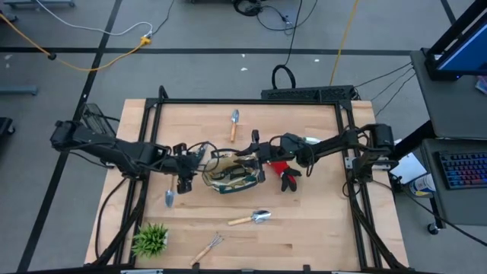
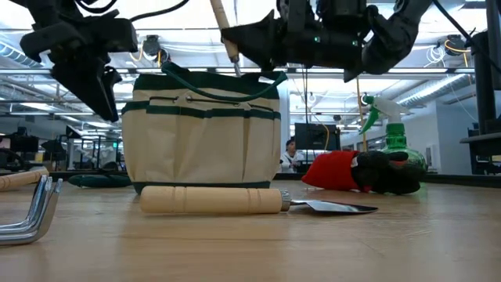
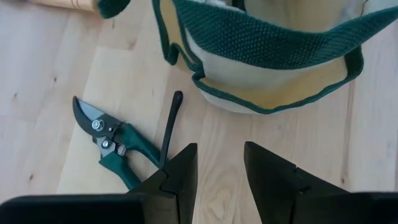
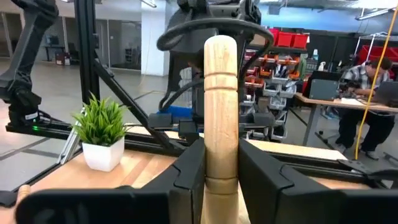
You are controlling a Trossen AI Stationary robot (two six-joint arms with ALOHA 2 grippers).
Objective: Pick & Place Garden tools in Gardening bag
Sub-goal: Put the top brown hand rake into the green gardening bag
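Wooden-handled trowel (image 2: 235, 200) lies close in the low view, flat on the table (image 1: 319, 228) toward its front edge, with the gardening bag (image 1: 232, 175) upright behind it near the middle. Right gripper (image 4: 221, 163) is clamped on an upright wooden tool handle (image 4: 220, 112) above the bag's open top. What the bag holds cannot be made out. Left gripper (image 3: 219, 168) hovers beside the bag with its jaws apart and empty, over green-handled pruners (image 3: 112, 146). Red-and-black gloves (image 1: 285, 173) lie just right of the bag.
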